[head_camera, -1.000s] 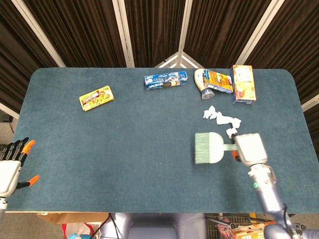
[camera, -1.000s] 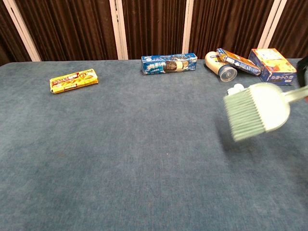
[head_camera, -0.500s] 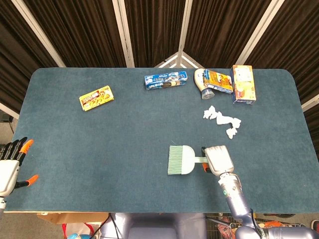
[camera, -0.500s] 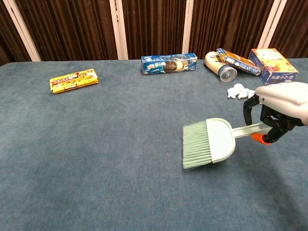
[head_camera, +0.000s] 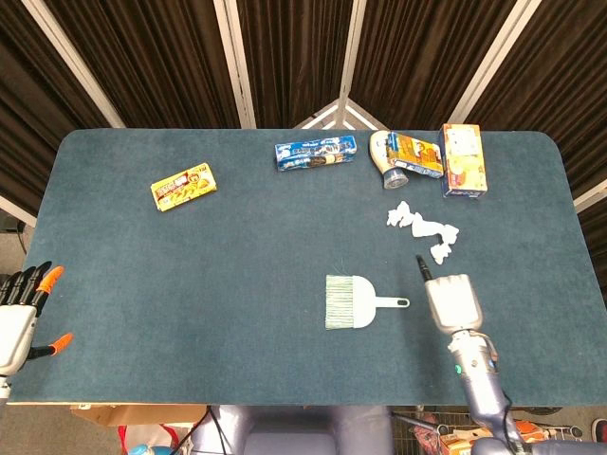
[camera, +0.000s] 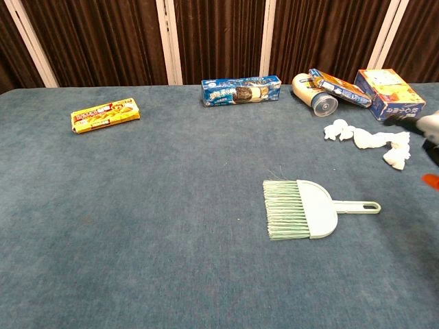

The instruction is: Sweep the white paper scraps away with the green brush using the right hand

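Observation:
The green brush (head_camera: 353, 302) (camera: 303, 208) lies flat on the blue table, bristles to the left, handle pointing right, with nothing touching it. White paper scraps (head_camera: 423, 228) (camera: 371, 140) lie in a loose line up and to the right of it. My right hand (head_camera: 450, 299) hovers just right of the handle's end with a finger pointing away and holds nothing; the chest view catches only its edge (camera: 429, 145). My left hand (head_camera: 21, 308) rests open off the table's left front corner.
Along the far edge lie a yellow snack pack (head_camera: 184, 186), a blue cookie pack (head_camera: 308, 154), a tipped can with a blue-orange packet over it (head_camera: 406, 156) and an orange box (head_camera: 463, 160). The blue tabletop (head_camera: 237, 275) stretches left of the brush.
My right hand carried the brush left and down, away from the scraps, set it on the table and let go, then drew back to the right. The left hand barely moved.

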### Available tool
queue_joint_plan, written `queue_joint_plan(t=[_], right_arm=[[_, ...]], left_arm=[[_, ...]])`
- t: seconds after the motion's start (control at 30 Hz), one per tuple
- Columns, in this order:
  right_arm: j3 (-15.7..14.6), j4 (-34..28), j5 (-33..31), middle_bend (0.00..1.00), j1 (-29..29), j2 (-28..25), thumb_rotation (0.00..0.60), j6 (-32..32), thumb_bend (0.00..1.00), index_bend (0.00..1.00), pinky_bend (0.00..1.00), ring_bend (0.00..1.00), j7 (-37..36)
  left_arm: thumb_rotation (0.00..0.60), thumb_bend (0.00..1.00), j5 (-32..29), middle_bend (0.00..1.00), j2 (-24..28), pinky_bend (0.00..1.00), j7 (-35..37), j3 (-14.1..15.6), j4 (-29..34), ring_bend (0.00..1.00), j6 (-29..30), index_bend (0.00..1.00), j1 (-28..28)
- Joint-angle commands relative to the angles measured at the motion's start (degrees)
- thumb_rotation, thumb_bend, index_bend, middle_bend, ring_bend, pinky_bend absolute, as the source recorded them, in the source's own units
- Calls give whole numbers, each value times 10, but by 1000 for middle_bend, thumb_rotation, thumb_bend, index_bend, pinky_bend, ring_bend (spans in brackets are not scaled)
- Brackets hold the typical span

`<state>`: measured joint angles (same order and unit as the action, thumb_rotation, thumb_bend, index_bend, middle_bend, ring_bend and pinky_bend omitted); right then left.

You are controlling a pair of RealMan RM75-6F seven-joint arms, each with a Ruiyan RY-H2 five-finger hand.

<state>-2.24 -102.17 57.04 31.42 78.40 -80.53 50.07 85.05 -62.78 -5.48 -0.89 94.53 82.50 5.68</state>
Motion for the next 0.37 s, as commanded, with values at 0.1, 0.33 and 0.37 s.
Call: queue_joint_plan(t=[0.1, 0.33, 0.37], right_arm=[[-48, 1, 112, 93, -58, -73, 600, -40, 353, 0, 217, 87, -139], [-91, 43, 228, 0, -117, -124, 600, -90, 318, 0, 71, 0, -298], [-94, 49, 237, 0, -124, -128, 600, -95, 317, 0, 71, 0, -311]], left_arm=[[600, 0, 1, 0, -2, 0, -5, -1, -4, 0, 1, 0, 1], [600, 0, -1, 0, -6, 0, -13, -5, -9, 0, 5, 0, 1], [600, 0, -1, 0, -7, 0, -15, -5, -10, 0, 5, 0, 1]])
